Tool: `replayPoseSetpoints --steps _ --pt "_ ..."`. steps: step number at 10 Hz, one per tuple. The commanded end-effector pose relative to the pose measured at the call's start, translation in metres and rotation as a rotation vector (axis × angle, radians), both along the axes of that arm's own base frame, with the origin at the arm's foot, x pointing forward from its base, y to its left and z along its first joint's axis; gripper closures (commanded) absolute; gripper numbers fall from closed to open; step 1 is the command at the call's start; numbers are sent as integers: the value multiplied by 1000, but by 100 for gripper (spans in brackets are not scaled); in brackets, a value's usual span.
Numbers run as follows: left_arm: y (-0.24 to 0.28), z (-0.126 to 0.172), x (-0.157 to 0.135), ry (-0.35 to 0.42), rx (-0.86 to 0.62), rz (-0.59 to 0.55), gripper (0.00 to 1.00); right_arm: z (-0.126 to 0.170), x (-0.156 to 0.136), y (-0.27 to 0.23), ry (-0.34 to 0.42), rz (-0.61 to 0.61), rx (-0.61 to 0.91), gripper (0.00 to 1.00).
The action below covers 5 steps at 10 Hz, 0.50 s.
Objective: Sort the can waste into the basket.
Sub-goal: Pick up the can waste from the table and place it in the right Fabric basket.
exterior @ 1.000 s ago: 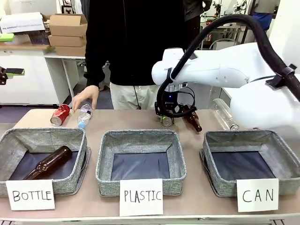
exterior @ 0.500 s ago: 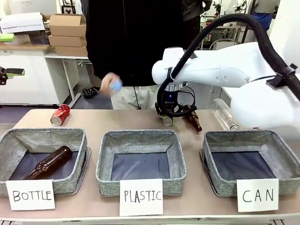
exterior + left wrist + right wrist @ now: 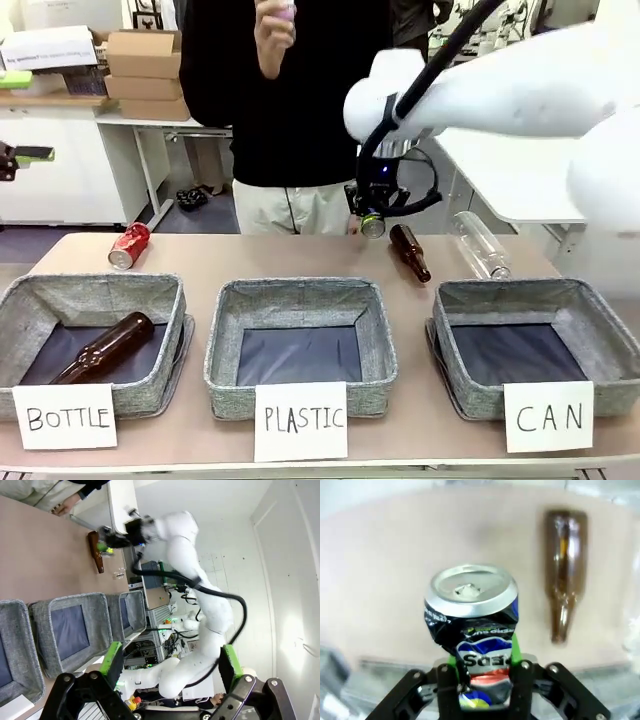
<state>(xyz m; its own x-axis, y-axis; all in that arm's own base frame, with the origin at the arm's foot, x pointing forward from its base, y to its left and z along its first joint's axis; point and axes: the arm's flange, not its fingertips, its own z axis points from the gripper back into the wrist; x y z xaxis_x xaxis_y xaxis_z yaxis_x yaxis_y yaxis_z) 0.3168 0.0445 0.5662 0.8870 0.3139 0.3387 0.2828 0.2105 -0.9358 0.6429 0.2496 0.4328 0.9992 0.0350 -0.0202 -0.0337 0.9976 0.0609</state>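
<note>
My right gripper [image 3: 373, 222] hangs above the far middle of the table, shut on a dented dark blue and silver can [image 3: 373, 224]. In the right wrist view the can [image 3: 472, 625] stands between the green pads [image 3: 514, 647], its silver top pointing away, with my right gripper [image 3: 480, 672] clamped on its lower body. A shiny red can [image 3: 128, 245] lies at the far left of the table. The grey basket [image 3: 600, 325] carded "CAN" sits at the front right, with nothing in it. My left gripper [image 3: 167, 662] is open and holds nothing, off to the side of the table.
Grey baskets carded "PLASTIC" [image 3: 375, 330] and "BOTTLE" [image 3: 165, 300] sit at front middle and left; a brown bottle [image 3: 105, 347] lies in the left one. Another brown bottle [image 3: 410, 252] and a clear plastic bottle [image 3: 481, 244] lie behind the CAN basket. A person stands across the table, a hand [image 3: 272, 30] raised.
My right gripper has lifted the blue can off the table and a little to the right. The person picked up the small plastic bottle from the far left and raised it.
</note>
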Motion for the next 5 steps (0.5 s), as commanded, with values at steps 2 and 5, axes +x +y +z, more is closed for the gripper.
replayPoseSetpoints --steps 2,5 --pt "-1 1 1 -26 -13 -4 0 43 -160 -116 203 121 37 100" --pt "-1 1 1 -26 -13 -4 0 22 -254 -208 240 301 157 100"
